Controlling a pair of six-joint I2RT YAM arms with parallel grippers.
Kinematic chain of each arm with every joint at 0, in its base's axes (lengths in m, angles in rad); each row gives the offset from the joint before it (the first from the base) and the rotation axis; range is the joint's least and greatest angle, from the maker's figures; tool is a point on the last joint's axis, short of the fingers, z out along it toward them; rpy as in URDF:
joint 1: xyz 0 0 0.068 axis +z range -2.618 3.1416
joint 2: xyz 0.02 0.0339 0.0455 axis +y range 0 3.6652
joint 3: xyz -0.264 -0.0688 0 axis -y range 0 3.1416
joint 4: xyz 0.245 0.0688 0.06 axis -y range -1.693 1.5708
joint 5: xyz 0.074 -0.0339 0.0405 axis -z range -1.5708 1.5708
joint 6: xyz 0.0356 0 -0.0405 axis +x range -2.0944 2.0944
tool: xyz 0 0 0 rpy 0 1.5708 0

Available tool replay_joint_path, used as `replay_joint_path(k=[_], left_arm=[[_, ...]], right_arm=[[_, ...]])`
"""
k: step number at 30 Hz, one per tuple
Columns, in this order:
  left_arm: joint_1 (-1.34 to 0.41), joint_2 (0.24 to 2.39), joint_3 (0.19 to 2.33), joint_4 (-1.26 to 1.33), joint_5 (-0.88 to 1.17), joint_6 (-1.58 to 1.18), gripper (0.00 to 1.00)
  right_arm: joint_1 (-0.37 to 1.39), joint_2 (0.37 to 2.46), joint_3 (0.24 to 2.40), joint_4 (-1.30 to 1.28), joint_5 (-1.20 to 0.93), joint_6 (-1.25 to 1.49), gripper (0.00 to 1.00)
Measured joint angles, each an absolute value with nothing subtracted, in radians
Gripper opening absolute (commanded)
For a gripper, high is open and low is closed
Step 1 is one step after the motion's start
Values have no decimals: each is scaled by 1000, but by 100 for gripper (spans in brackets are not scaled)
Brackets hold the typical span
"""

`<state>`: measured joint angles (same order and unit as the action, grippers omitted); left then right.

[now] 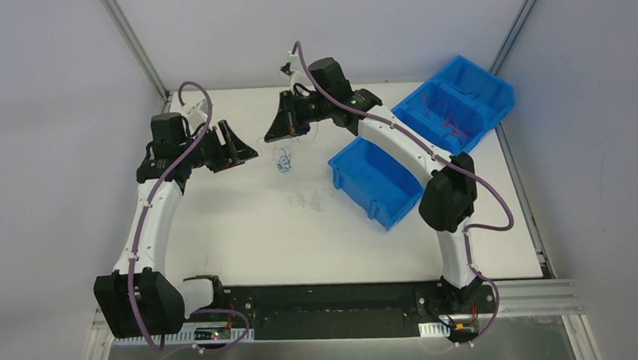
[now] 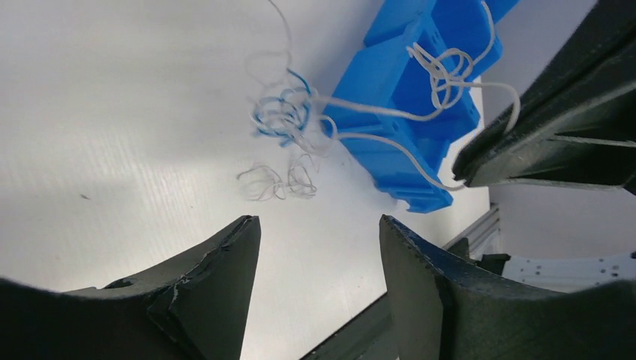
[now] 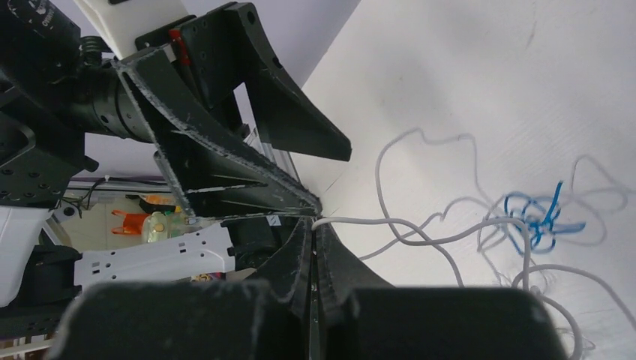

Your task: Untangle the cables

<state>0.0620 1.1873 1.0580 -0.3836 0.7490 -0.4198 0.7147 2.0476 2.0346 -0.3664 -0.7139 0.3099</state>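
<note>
The cables are a thin tangle of blue and white wire (image 1: 283, 159) hanging just over the white table between my two grippers. It also shows in the left wrist view (image 2: 281, 112) and in the right wrist view (image 3: 536, 221). My right gripper (image 1: 283, 135) is shut on a white strand (image 3: 352, 222) that runs to the tangle; the pinch shows at its tips (image 3: 315, 221). My left gripper (image 1: 244, 157) is open and empty just left of the tangle, its jaws wide apart (image 2: 319, 221). A loose white wire (image 2: 277, 181) lies on the table below.
An empty blue bin (image 1: 375, 181) sits right of the tangle. A second, divided blue bin (image 1: 453, 103) with red and purple wires stands at the back right. Loose white wire (image 1: 309, 201) lies mid-table. Grey walls close in the table on three sides.
</note>
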Motion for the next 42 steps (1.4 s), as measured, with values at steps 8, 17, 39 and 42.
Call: replay_joint_path(k=[8,17,39,42], left_arm=[[49,1232,1087,-371,672,-337,70],[25,1261,1092,-323,706,-263,70],[-48,1321,1104,-175,693,-321,0],[-26,1344,1060,-136,639,-386,0]], right_arm=[[719,2048,2035,-355,-749,350,0],[726,2048,2080,-368,-768,378,0],[736,2049,2186,-417,-789,415,0],[730,2045,2247,-416,-784,422,0]])
